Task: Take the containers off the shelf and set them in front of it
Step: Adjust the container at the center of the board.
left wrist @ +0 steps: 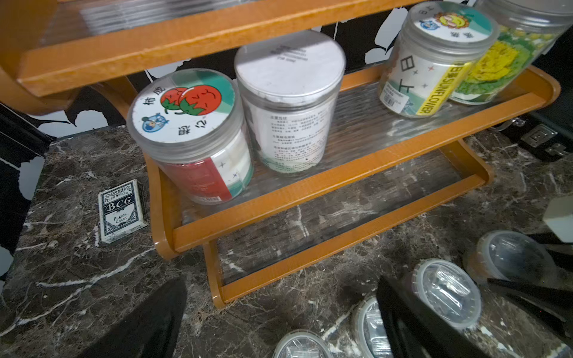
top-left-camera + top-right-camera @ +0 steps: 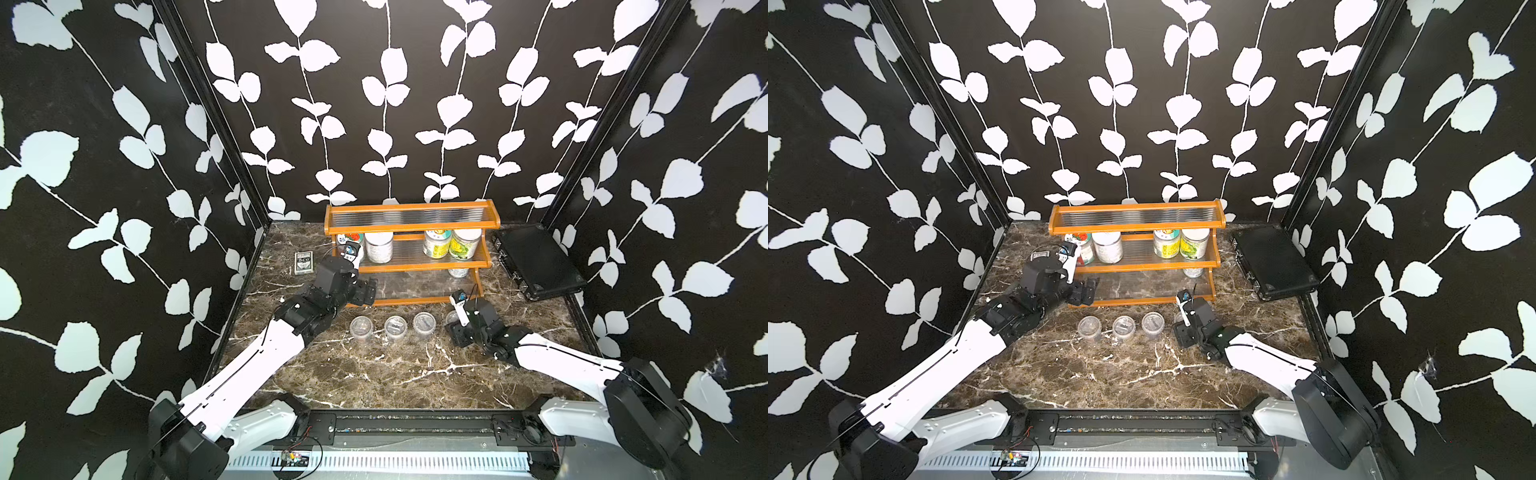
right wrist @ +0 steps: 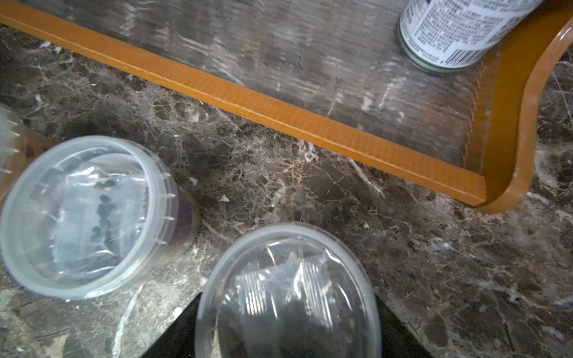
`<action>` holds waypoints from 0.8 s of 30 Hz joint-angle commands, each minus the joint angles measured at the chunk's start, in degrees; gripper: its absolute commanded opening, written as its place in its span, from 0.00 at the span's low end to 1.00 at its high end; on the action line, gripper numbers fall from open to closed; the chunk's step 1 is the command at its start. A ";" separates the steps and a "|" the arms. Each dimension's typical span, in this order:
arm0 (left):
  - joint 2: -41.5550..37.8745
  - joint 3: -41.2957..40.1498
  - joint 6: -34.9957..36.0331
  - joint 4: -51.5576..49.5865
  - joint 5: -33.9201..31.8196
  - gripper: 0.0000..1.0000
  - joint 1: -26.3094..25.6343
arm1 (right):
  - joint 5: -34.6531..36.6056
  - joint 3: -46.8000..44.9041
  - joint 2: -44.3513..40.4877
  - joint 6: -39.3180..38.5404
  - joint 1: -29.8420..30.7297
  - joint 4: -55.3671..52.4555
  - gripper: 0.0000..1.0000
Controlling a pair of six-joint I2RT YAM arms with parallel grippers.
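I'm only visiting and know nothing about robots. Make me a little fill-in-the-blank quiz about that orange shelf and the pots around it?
1. The jars on the middle tier of the shelf number ___.
2. The tin can stands on the shelf's ___ tier.
3. The shelf's ___ tier holds nothing.
4. The small clear cup sits between the fingers of the ___ gripper.

Missing words: four; bottom; top; right.

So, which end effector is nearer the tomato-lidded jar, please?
Left. The left end effector hovers before the tomato-lidded jar; the right end effector, gripping a clear cup, is far across.
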 commanded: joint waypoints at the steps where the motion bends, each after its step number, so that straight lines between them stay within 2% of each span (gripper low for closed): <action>1: -1.49 1.99 0.22 -0.42 -0.10 0.98 2.08 | 1.29 -1.81 0.75 1.88 0.90 3.16 0.67; 6: -0.69 3.72 1.63 -0.55 1.94 0.98 5.69 | 1.78 -3.05 -0.20 2.90 1.27 3.56 0.74; 9: -0.23 4.23 1.72 0.37 4.72 0.98 8.54 | 1.11 -2.91 -1.19 3.75 1.25 2.99 0.83; 12: 1.00 5.54 2.56 0.50 7.28 0.98 10.41 | 1.74 -1.33 -3.74 3.74 1.26 0.39 0.99; 18: 3.20 6.86 3.39 1.28 10.13 0.99 12.07 | 3.53 5.53 -10.10 1.98 0.56 -9.84 1.00; 24: 5.50 6.62 3.61 4.32 11.80 0.99 12.65 | 2.79 11.06 -15.62 0.87 -3.40 -16.97 1.00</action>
